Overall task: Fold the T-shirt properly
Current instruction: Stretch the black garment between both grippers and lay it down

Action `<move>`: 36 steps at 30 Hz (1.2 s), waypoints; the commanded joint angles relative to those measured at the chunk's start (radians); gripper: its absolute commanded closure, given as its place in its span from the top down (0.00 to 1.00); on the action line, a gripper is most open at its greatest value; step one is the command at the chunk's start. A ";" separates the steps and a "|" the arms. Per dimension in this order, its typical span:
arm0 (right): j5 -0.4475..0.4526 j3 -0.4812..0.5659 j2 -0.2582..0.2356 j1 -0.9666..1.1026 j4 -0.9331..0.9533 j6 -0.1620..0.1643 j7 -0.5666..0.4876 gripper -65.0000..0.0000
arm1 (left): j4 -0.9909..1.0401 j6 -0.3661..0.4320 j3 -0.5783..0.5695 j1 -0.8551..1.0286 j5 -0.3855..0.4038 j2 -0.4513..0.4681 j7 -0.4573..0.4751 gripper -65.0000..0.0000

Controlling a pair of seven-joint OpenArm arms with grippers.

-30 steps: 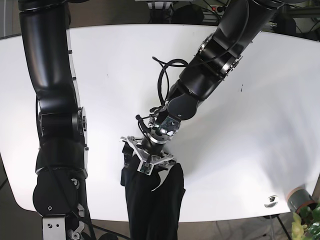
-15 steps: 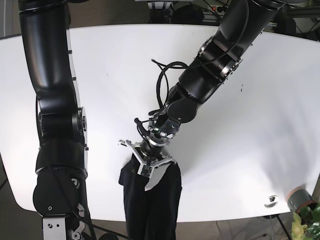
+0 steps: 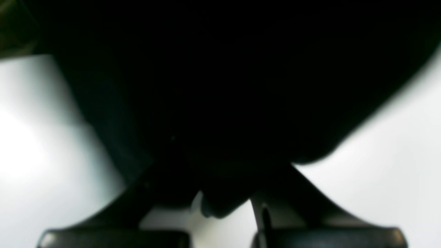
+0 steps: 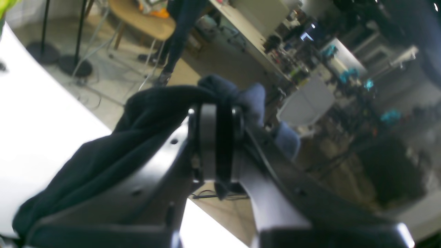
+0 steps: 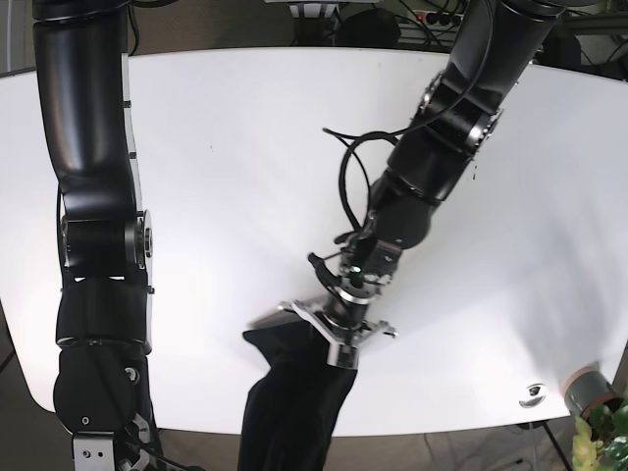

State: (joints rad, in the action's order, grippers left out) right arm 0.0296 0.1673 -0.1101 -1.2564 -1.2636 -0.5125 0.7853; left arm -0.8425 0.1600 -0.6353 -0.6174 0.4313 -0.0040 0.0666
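Note:
The dark navy T-shirt [image 5: 294, 392] is bunched at the white table's [image 5: 196, 147] front edge and hangs down over it. My left gripper [image 5: 339, 334] sits at the shirt's top end, shut on the cloth. In the left wrist view the shirt [image 3: 220, 86] fills the top and middle of the frame, with a fold between the fingers [image 3: 113, 237]. My right gripper [image 4: 220, 110] is out of the base view; in the right wrist view it is shut on a bunch of the shirt [image 4: 103, 155], held off the table's edge [image 4: 34, 120].
A grey cup [image 5: 589, 388], a small round item [image 5: 535, 392] and a green plant [image 5: 603, 432] are at the table's front right corner. The right arm's column [image 5: 93, 245] stands at the left. A wooden chair [image 4: 144, 20] and lab benches lie beyond the table.
My left gripper has moved right and slightly toward the front edge, dragging the shirt's top end with it. The right arm's column has barely shifted.

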 commanded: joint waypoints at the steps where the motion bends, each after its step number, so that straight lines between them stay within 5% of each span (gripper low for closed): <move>1: 0.002 -0.008 -0.017 -0.049 0.035 0.030 -0.060 0.03 | -0.094 0.003 0.032 -0.023 -0.004 0.045 -0.007 0.00; 12: 0.006 -0.008 -0.083 -0.049 0.289 0.111 -0.231 0.03 | -0.401 -0.001 0.183 -0.020 -0.004 0.253 -0.216 0.00; 21: 0.014 -0.010 -0.121 -0.049 0.335 0.179 -0.249 0.03 | -0.493 -0.168 0.357 -0.081 -0.005 0.336 -0.462 0.00; 29: 0.008 -0.243 -0.138 0.106 0.255 0.180 -0.154 0.03 | -0.518 -0.353 0.435 -0.052 -0.010 0.375 -0.641 0.00; 36: 0.014 -0.335 -0.107 0.367 0.026 0.183 -0.093 0.03 | -0.570 -0.403 0.473 0.073 -0.012 0.388 -0.658 0.00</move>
State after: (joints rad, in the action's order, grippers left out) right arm 0.0299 -0.1535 -0.2386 -0.8684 -1.1568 -0.3336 0.7300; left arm -1.3705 -0.2485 -0.1719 -0.5278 0.4164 0.3740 -0.6159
